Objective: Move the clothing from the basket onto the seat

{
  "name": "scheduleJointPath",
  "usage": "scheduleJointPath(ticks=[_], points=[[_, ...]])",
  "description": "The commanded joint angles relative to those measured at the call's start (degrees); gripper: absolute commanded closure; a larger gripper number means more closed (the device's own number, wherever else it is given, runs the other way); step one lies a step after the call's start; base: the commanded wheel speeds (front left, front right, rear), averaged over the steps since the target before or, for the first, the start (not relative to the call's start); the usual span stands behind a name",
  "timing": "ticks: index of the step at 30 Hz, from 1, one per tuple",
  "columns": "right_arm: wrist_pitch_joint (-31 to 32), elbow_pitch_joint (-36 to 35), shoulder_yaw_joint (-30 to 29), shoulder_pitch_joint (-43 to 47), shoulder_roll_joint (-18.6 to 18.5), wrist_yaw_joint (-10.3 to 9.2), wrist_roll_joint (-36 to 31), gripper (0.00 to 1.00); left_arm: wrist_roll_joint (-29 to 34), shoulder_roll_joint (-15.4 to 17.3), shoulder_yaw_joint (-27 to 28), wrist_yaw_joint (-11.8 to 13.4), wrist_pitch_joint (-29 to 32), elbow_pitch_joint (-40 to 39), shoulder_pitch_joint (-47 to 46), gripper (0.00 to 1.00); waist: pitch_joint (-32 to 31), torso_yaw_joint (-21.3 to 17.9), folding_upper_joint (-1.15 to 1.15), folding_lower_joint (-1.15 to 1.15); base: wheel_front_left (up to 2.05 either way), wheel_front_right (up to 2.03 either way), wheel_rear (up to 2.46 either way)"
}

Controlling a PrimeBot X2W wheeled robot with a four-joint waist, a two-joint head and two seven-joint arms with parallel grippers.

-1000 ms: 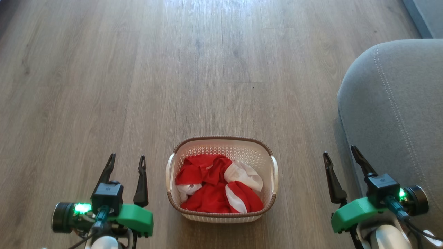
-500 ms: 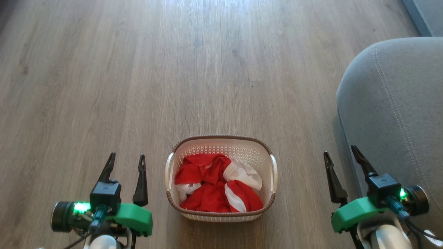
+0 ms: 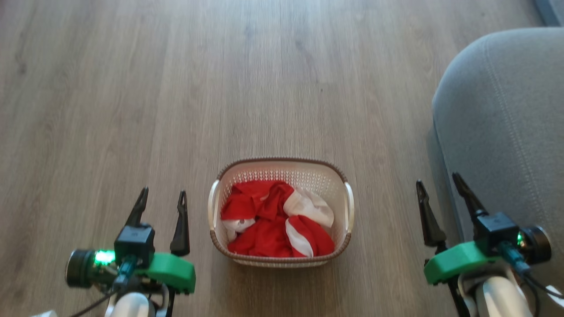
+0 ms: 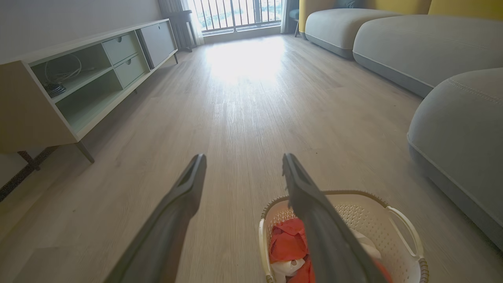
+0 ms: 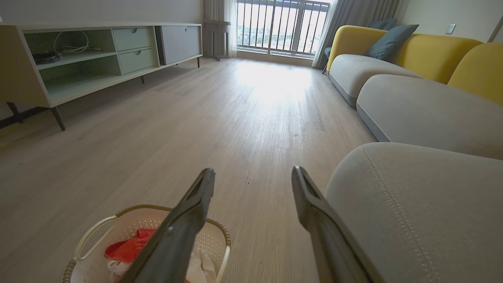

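Living room, pale wood-plank floor (image 3: 282,88). A low cabinet (image 4: 59,90) with open shelves and drawers runs along one wall. There is a barred window (image 5: 283,27) at the far end and a grey sofa (image 5: 393,98) with yellow backs on the other side.

Left end effector (image 3: 162,193): low at the left of the head view, over bare floor. Its fingers (image 4: 184,196) point forward, away from the robot. They are spread wide with nothing between them. A green housing with a lit green lamp sits behind them. It is just left of the basket (image 3: 282,161) and apart from it.

Right end effector (image 3: 437,179): low at the right, in a mirrored pose. Its fingers (image 5: 192,212) are spread wide and empty, pointing forward. In the head view the outer finger overlaps the front edge of the seat (image 3: 506,110). Cannot tell whether they touch.

Basket: upright on the floor, between the two end effectors and slightly ahead of them. It has cream perforated walls, a brown woven-look rim and a white handle on each side.

Clothing (image 3: 269,224): inside the basket, a crumpled heap covering its bottom and staying below the rim. It is bright red with white panels, with folds bunched toward the middle.

Seat: a grey upholstered cushion with a rounded corner and a double line of pale stitching. It stands to the right of the basket, with a strip of floor between them.
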Motion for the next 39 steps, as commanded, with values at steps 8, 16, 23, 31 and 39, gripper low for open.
scheduleJointPath(ticks=[8,16,23,31,39], points=[[-0.5,-5.5,-0.4,-6.4,-0.8,-0.01,1.1,0.00,0.8,-0.5,1.8,-1.0,-0.7,-2.9,-8.9,0.00,10.0,-0.8,0.00,0.00,0.00,0.00,0.00],[-0.5,-10.8,-1.2,-13.6,-0.8,-0.01,1.6,0.00,2.4,-0.6,-0.5,-2.8,-0.7,-1.2,-18.5,0.00,22.9,-3.0,0.00,0.00,0.00,0.00,0.00],[-0.5,-15.5,-1.2,-19.6,-0.8,-0.01,2.8,0.00,3.7,-0.4,-3.1,-4.4,-0.7,6.3,-29.2,0.00,32.3,-5.4,0.00,0.00,0.00,0.00,0.00],[-0.5,-19.6,0.3,-22.9,-0.8,-0.01,2.6,0.00,5.3,-0.9,-6.8,-7.1,3.3,24.3,-45.0,0.00,40.4,-8.1,0.00,0.00,0.00,0.00,0.00],[-0.5,-21.2,2.1,-21.9,-0.8,-0.01,3.4,0.00,7.4,-0.3,-9.2,-8.4,11.6,40.6,-55.0,0.00,44.1,-11.3,0.00,0.00,0.00,0.00,0.00]])
